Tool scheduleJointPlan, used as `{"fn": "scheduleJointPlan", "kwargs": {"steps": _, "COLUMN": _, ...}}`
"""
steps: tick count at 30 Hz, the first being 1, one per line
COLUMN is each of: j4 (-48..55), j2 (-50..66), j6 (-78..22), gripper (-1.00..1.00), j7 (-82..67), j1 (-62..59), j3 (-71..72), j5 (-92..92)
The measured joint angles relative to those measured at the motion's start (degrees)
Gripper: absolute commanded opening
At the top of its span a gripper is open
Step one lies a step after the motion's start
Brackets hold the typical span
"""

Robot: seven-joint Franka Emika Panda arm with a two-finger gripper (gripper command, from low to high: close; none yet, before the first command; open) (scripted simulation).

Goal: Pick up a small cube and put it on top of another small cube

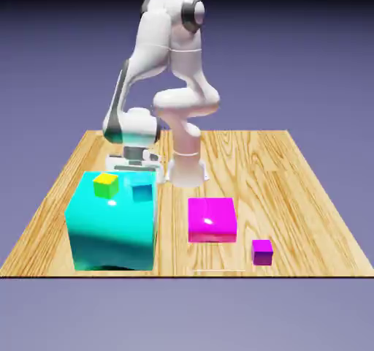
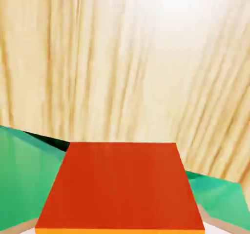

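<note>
Hand (image 1: 139,159) sits clamped on the orange cube (image 2: 121,186), just behind the cyan block (image 1: 111,229); the teal cube (image 1: 142,191) lies just below and camera-ward of it, atop that block.

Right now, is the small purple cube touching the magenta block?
Apart. The exterior view shows a strip of bare table wood between the small purple cube and the magenta block.
</note>
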Motion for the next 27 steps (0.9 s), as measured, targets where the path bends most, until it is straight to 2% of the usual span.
{"fn": "scheduleJointPlan", "kwargs": {"steps": 14, "j4": 12.0, "j2": 6.57, "j6": -15.91, "gripper": -1.0, "j7": 8.42, "j1": -27.65, "j3": 6.19, "j5": -34.66}}
{"fn": "scheduleJointPlan", "kwargs": {"steps": 24, "j4": 22.91, "j2": 2.13, "j6": -32.09, "gripper": -1.0, "j7": 32.71, "j1": -40.35, "j3": 24.57, "j5": -59.46}}
{"fn": "scheduleJointPlan", "kwargs": {"steps": 27, "j4": 22.79, "j2": -0.26, "j6": -32.86, "gripper": -1.0, "j7": 40.19, "j1": -42.29, "j3": 29.47, "j5": -62.43}}
